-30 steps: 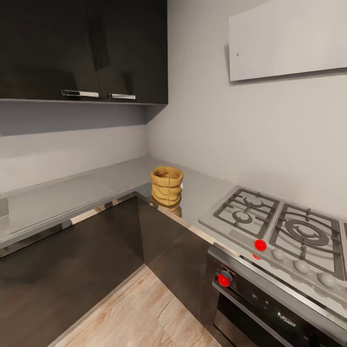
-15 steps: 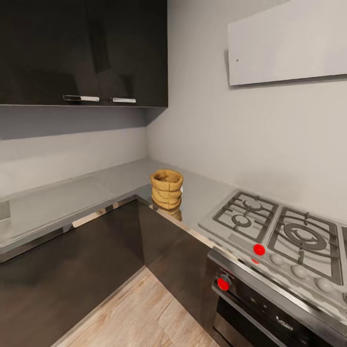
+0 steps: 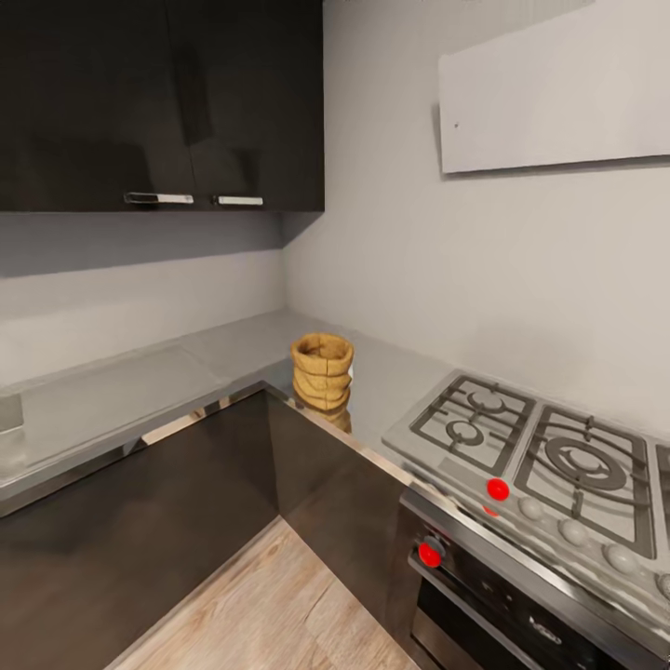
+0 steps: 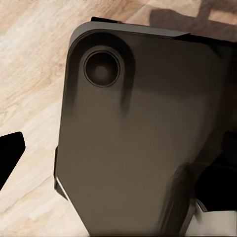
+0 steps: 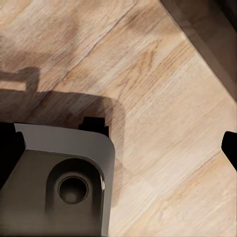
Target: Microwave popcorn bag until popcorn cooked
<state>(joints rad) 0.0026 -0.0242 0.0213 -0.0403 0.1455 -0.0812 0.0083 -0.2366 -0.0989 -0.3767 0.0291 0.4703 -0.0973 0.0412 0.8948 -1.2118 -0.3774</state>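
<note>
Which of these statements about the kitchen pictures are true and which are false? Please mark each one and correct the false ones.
1. The popcorn bag stands upright on the countertop, near its inner corner. True.
2. The popcorn bag sits on one of the gas hob's grates. False: it stands on the countertop, apart from the gas hob.
3. A gripper is closed around the popcorn bag. False: nothing touches the bag in the head view.
4. The upper cabinets above the countertop are dark with metal handles. True.
5. Both wrist views look down at a wooden floor. True.
</note>
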